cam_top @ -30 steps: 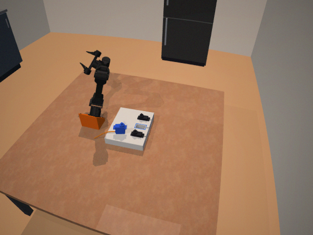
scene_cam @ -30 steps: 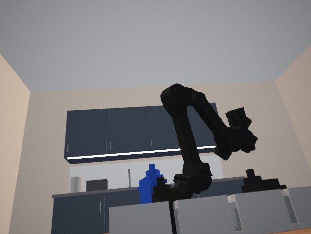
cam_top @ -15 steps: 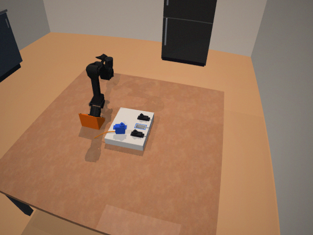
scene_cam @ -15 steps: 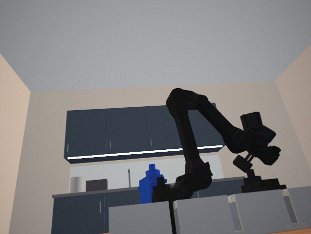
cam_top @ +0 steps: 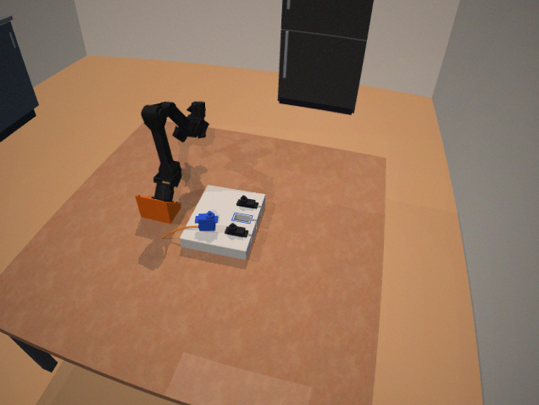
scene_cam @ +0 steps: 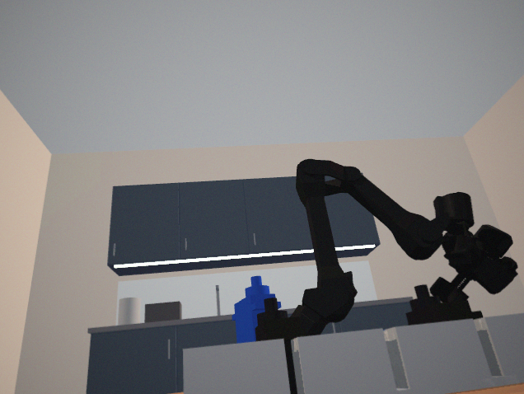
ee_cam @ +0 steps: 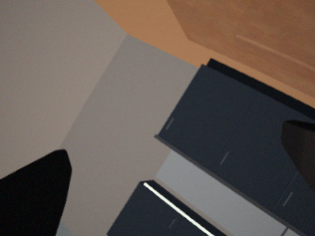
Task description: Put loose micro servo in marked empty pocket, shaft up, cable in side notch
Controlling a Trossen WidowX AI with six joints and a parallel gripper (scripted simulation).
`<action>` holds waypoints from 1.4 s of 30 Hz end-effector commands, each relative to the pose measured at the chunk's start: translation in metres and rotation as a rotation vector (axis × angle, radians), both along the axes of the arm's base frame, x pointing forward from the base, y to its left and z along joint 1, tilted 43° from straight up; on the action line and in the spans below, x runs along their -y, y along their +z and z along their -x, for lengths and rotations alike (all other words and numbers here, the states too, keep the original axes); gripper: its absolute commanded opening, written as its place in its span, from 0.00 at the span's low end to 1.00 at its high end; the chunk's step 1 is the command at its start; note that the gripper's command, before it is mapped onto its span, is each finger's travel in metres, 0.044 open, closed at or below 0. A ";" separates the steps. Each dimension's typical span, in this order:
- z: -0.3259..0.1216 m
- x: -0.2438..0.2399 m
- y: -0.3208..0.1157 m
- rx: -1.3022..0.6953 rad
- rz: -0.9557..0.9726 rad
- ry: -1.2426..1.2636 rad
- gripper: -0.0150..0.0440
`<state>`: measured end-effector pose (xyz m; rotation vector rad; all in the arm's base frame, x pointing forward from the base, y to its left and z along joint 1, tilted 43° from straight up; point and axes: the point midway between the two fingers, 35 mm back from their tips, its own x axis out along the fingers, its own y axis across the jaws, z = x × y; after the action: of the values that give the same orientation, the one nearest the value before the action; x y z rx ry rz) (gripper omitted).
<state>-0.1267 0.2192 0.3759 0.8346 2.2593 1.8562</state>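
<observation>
Looks like a kitchen, judging by dark blue wall cabinets (scene_cam: 203, 224) (ee_cam: 164, 213) with a lit strip (scene_cam: 203, 257) (ee_cam: 174, 207) beneath, base cabinets (scene_cam: 131, 359) (ee_cam: 239, 123) under a counter, and a tall black fridge (cam_top: 322, 65).
</observation>
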 end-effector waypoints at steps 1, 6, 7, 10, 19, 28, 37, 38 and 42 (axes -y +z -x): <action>-0.018 -0.024 -0.006 -0.001 0.055 -0.094 1.00; -0.046 -0.048 -0.014 0.009 0.096 -0.222 1.00; -0.051 -0.052 -0.016 0.009 0.107 -0.246 1.00; -0.069 -0.065 -0.022 0.011 0.140 -0.318 1.00; -0.136 -0.092 -0.049 -0.002 0.284 -0.553 1.00; -0.198 -0.098 -0.064 -0.016 0.367 -0.760 1.00; -0.266 -0.094 -0.098 -0.083 0.549 -0.951 1.00; -0.274 -0.092 -0.103 -0.094 0.574 -0.974 1.00; -0.306 -0.082 -0.122 -0.143 0.674 -1.057 1.00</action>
<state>0.1588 0.3067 0.2680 1.5349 1.7034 0.6571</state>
